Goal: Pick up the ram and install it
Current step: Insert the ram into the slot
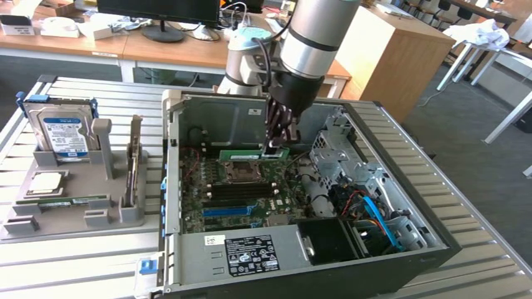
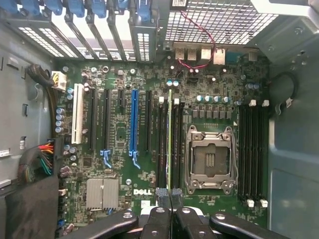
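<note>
Shows green on the ram (image 1: 277, 151), darker green on the motherboard (image 2: 117, 142), blue on one slot (image 2: 133, 119); blue-and-white on the hard drive (image 1: 63, 134) label, nine o'clock of the black case (image 1: 382, 274).

Ram (image 1: 277, 151): thin green circuit-board stick, gripped at upper edge by fingers (image 1: 281, 128), long edge level, inside open computer case (image 1: 195, 115), over motherboard (image 1: 241, 202); wrist view: edge-on, aligned with black slots (image 2: 163, 134).

Wrist view: ram (image 2: 170, 139) edge-on, label and chips hidden. Exterior view: gripper (image 1: 280, 142) covers one end of ram; arm (image 1: 320, 31) cut off by top edge; hard drive (image 1: 62, 134) label print too small.
</note>
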You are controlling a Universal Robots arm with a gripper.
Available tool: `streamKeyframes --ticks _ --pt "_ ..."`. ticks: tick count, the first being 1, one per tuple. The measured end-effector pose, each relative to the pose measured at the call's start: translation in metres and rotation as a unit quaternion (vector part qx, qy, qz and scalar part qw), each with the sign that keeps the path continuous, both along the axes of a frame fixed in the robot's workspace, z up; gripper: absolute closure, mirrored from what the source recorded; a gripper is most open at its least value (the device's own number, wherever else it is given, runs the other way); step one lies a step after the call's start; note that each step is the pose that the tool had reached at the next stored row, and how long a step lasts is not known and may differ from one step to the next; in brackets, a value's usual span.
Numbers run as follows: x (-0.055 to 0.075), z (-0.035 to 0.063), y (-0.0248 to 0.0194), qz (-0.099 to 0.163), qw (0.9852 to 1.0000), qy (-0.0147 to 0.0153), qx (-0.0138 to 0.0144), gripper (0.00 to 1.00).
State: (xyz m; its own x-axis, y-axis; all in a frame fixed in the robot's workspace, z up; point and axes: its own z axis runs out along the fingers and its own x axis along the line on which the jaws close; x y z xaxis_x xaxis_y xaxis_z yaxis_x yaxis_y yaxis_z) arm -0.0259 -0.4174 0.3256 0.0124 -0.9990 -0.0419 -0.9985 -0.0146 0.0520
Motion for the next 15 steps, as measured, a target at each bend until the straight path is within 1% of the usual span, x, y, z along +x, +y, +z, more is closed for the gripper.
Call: streamKeyframes --ticks 15 --pt "0.0000 -0.0099 0.0000 0.000 1.0000 0.0000 0.0000 0.89"
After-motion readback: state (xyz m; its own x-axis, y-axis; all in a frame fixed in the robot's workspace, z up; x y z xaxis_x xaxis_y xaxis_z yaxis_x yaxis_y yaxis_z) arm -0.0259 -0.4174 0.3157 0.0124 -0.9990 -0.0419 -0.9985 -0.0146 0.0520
